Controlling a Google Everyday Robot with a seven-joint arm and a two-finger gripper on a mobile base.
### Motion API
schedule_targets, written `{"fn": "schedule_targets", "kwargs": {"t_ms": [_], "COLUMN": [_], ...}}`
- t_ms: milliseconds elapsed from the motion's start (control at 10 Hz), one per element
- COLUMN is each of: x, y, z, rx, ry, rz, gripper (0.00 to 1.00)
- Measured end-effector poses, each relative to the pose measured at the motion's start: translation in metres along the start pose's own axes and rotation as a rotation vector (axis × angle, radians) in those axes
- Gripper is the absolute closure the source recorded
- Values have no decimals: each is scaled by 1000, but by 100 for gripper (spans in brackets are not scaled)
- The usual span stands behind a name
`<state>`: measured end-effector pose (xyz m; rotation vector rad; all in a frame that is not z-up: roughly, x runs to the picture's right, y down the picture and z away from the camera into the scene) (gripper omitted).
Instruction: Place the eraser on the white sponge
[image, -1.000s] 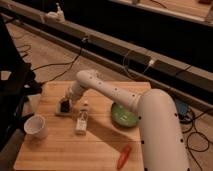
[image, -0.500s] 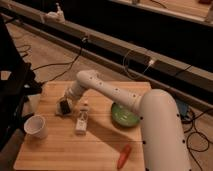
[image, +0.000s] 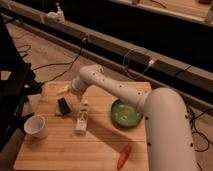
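The eraser (image: 63, 105), a small black block, lies tilted on the white sponge (image: 60, 112), a pale flat pad at the left of the wooden table (image: 100, 145). My white arm reaches in from the lower right. Its end, with the gripper (image: 73, 94), hangs just above and to the right of the eraser, very close to it. The gripper does not touch the eraser.
A white cup (image: 36, 126) stands at the front left. A white bottle-like object (image: 82, 120) lies right of the sponge. A green bowl (image: 125, 113) sits at the right and a red-orange stick-shaped item (image: 123, 156) at the front.
The arm's end has shifted slightly up and away from the black block. The block stays on the pale pad in nearly the same spot.
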<state>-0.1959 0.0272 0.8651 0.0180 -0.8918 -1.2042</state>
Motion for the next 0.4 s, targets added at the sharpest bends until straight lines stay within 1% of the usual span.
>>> {"fn": "schedule_targets", "kwargs": {"t_ms": [100, 200, 400], "x": [12, 20, 19], "y": [0, -2, -5], "z": [-18, -30, -28], "rx": [-2, 6, 7], "ry": [48, 82, 79], "rz": [0, 3, -1], "gripper": [22, 22, 22]}}
